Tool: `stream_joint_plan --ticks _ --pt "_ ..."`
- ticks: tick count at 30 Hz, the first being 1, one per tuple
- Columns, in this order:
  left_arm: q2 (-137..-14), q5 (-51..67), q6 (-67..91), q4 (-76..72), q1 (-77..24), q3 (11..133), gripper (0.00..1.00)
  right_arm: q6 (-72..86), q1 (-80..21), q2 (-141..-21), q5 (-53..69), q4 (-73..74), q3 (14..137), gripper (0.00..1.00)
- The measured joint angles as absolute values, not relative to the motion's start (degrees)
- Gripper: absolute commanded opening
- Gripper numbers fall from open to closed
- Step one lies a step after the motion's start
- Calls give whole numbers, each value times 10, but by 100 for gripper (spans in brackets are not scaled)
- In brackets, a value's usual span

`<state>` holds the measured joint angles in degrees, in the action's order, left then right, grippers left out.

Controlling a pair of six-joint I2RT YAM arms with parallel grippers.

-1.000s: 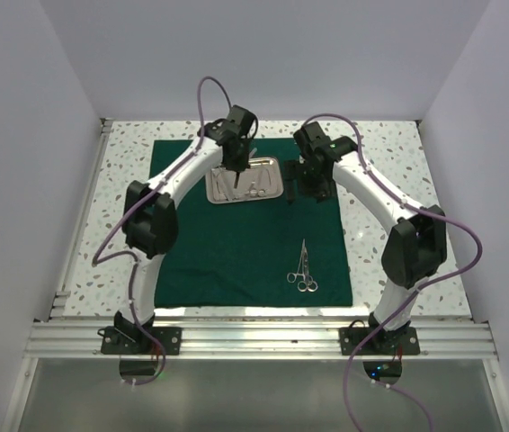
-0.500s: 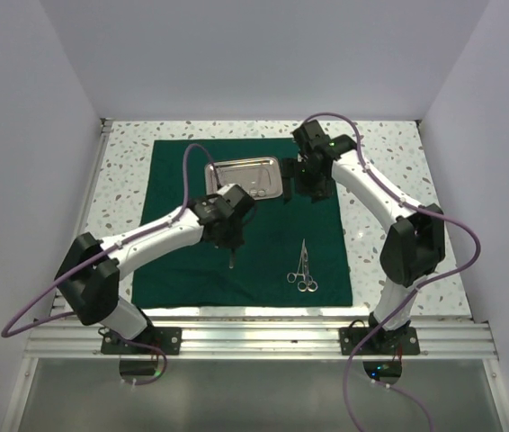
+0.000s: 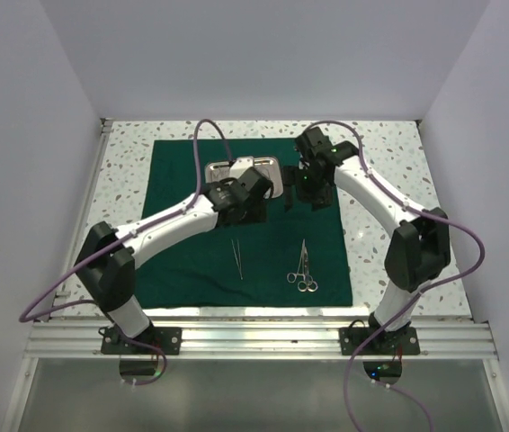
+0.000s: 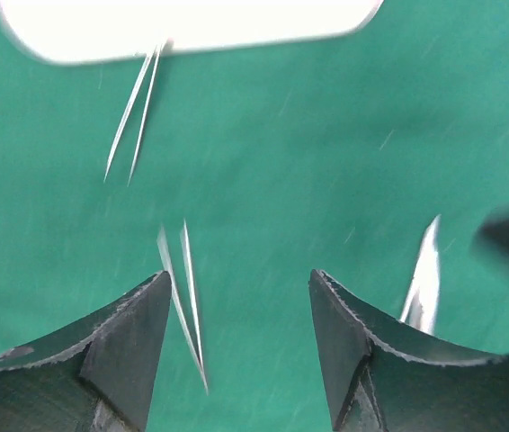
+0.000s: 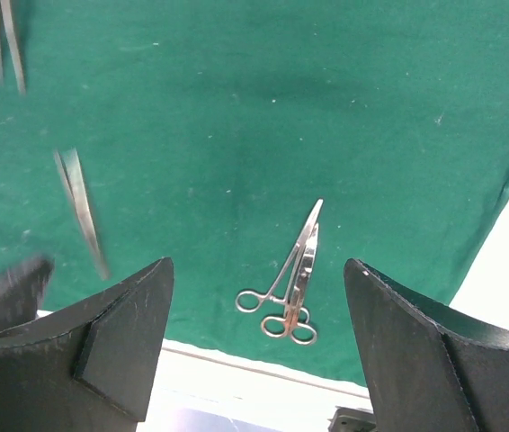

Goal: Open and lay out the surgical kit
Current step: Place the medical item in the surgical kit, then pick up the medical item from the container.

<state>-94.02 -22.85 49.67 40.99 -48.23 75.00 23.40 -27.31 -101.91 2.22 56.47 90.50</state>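
Now tweezers (image 3: 236,259) are laid out; left end effector (image 4: 238,279) and right end effector (image 5: 259,265) are spread; another tool must be fetched from the tray (image 3: 271,173).

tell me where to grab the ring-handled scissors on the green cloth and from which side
Best grip the ring-handled scissors across the slim shanks just beyond the rings, coming straight down from above. They lie flat on the green cloth, rings toward the near edge, so no side offers a way under.

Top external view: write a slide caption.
On the green drape, tweezers and ring-handled scissors lie apart; the steel tray sits beyond.
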Motion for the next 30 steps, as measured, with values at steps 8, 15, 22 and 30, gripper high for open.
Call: stream_joint_plan --ticks 8,15,22,30 --pt "-1012 -230 390 369 -396 808 63 234 -273 -962 22 568 896 80" --pt "-1077 -228 319 367 -351 831 55 234 -273 -917 4 587 858 81" --pt "-1159 -225 277 342 -339 886 52 234 -273 -908 -8 605 848 81" --pt "-1194 -193 272 333 -327 895 45 230 -272 -918 -31 626 873 81"
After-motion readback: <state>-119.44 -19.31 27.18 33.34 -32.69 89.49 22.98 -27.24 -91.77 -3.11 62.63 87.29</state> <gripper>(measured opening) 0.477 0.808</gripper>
